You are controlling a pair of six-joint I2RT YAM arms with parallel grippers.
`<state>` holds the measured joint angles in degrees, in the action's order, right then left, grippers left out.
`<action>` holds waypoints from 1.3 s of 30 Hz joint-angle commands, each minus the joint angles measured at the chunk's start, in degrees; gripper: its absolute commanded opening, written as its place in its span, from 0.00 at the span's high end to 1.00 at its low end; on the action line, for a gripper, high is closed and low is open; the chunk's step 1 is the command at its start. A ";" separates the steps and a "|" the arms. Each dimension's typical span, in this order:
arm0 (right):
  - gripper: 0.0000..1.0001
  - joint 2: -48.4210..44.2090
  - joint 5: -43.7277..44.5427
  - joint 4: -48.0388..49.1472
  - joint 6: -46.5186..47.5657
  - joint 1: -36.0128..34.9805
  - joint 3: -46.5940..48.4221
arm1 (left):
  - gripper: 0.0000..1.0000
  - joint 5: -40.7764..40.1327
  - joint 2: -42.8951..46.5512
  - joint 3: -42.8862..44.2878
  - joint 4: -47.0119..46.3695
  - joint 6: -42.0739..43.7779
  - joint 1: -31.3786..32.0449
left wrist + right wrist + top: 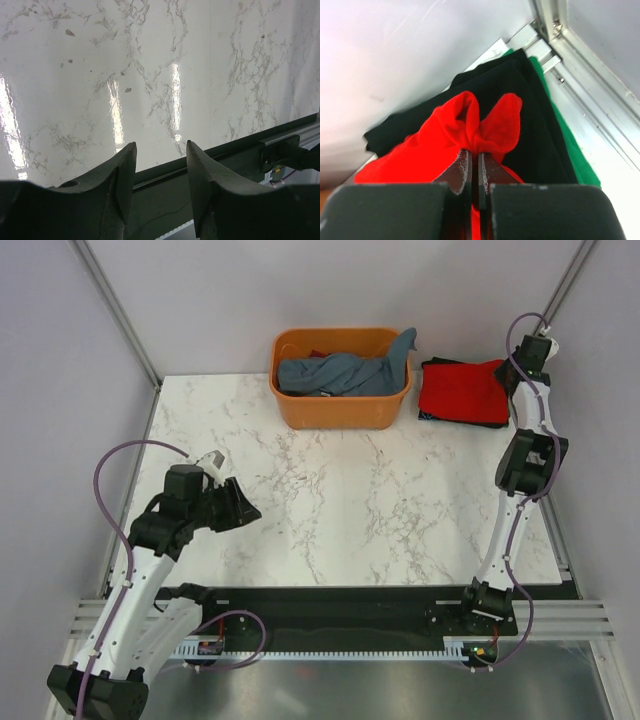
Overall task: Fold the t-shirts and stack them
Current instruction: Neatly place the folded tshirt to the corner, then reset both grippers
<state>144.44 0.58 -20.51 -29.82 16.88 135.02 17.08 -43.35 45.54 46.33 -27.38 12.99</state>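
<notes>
The red t-shirt [462, 390] lies on top of other folded shirts at the table's far right corner, just beside the orange basket [340, 418]. From above it reads as a flat red square with a dark edge beneath. The right wrist view shows more: a black shirt [520, 95] under the red and a green shirt [576, 160] under that, close to the aluminium rail [590, 65]. That view also shows the right gripper [474, 156] with its fingers pressed together on a puckered fold of the red cloth — a detail too small to make out from above. A blue-grey shirt [335, 375] is heaped in the basket, one end draped over its right rim. The left gripper [160, 150] hangs with its fingers spread over the bare marble table [380, 500], close to the near edge.
</notes>
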 commanded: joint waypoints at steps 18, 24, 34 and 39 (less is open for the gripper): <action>0.25 0.14 10.24 4.81 -3.57 1.83 -1.62 | 0.49 0.58 0.11 -0.45 -1.50 0.92 -0.34; 0.02 -10.13 9.96 -0.04 -6.92 2.80 -2.74 | 0.49 0.59 0.54 -0.36 -1.33 1.01 -0.25; 0.02 -35.17 -1.78 -2.34 -10.87 6.49 -25.04 | 0.49 0.59 3.71 -0.28 -1.50 1.01 -0.34; 0.02 -53.10 -11.38 1.26 -12.10 -0.33 -48.91 | 0.49 0.32 5.03 -0.36 -1.50 0.75 -0.34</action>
<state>97.45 -2.07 -19.40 -40.42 22.76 98.15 17.06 -39.44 45.52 46.28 -27.38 12.93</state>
